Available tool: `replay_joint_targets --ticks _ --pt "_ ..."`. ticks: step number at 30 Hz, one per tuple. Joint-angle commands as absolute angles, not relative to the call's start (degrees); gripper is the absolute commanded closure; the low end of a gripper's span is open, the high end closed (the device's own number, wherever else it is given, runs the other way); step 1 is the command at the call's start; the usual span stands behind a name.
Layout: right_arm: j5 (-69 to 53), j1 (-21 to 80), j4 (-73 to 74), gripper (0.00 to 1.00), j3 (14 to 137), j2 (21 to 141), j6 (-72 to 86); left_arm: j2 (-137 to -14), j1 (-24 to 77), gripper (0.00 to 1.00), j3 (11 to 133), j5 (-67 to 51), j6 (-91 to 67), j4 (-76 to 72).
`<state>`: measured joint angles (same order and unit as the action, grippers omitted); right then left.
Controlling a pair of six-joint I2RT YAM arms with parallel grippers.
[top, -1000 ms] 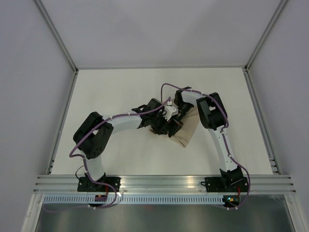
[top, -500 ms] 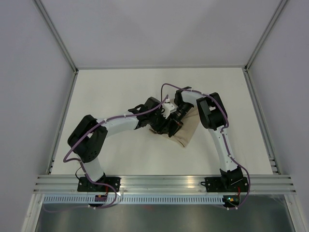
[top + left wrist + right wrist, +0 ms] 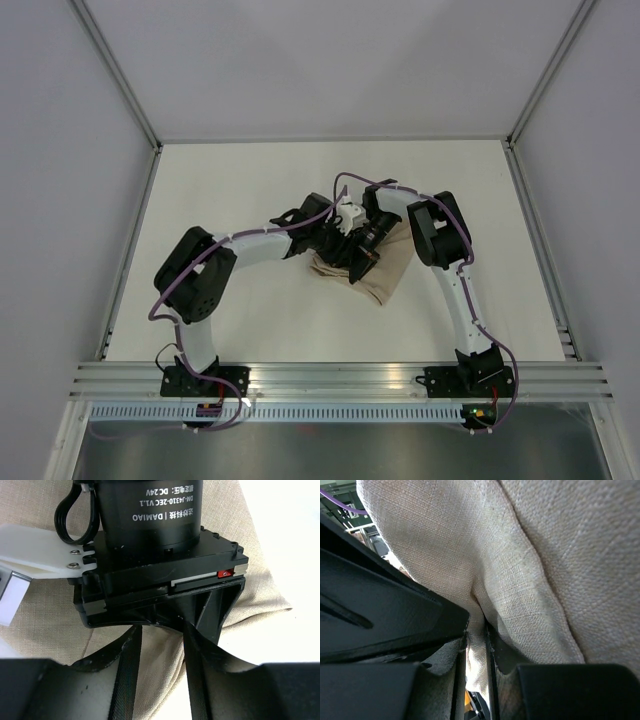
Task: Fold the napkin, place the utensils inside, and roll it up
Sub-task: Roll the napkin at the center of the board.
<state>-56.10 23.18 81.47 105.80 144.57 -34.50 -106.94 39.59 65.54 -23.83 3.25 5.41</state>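
Two grippers meet over the napkin (image 3: 388,272), which lies bunched on the counter (image 3: 250,180) right of centre. On the left, the left arm (image 3: 255,245) has swung its wrist a little toward the far side since a second ago. That uncovers the cloth's near-left edge, which the wrist hid before. The left gripper (image 3: 160,645) now has its fingers apart. The wrist view shows only flat beige fabric in the gap between them, with nothing pinched, so it has let go of whatever it was pressing.

Further right, the right gripper (image 3: 476,645) is closed on a narrow ridge of the napkin, and the fold runs straight up between its fingers.

No utensils show in any view. Whether they sit inside the bundle cannot be told.

The release suggests a hand-over: the right side is pinning the fold while the left frees itself to re-grasp. The napkin looks folded but only loosely gathered, so the rolling seems unfinished.
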Motion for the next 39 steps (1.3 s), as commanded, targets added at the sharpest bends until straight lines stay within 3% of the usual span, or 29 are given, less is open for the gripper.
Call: replay_joint_targets --ticks 1,11,15,25,31,35,39 --pt "-44.91 22.32 72.33 0.99 105.82 146.43 -37.09 -108.54 38.67 0.58 64.52 -27.59 0.62 2.46" --pt "-45.79 22.06 70.75 1.00 103.98 143.88 -36.83 -106.79 36.30 0.68 54.08 -31.72 -9.56 -7.37" --pt "-46.05 22.06 70.31 1.00 103.80 143.79 -36.39 -103.45 33.75 0.67 48.88 -33.58 -14.41 -16.96" --pt "-45.35 22.06 68.82 0.99 102.66 141.86 -36.21 -103.98 33.40 0.71 52.91 -27.68 -14.85 -8.61" --pt "-45.18 22.15 68.64 1.00 102.30 141.50 -36.12 -98.09 33.48 0.59 53.08 -31.11 -13.90 -11.08" --pt "-45.00 22.06 70.66 0.99 103.53 142.73 -37.44 -98.26 35.77 0.47 59.12 -31.04 -3.54 -3.01" --pt "-43.77 21.97 71.19 1.00 105.46 144.14 -37.18 -101.86 37.35 0.46 66.17 -27.00 4.12 8.59"
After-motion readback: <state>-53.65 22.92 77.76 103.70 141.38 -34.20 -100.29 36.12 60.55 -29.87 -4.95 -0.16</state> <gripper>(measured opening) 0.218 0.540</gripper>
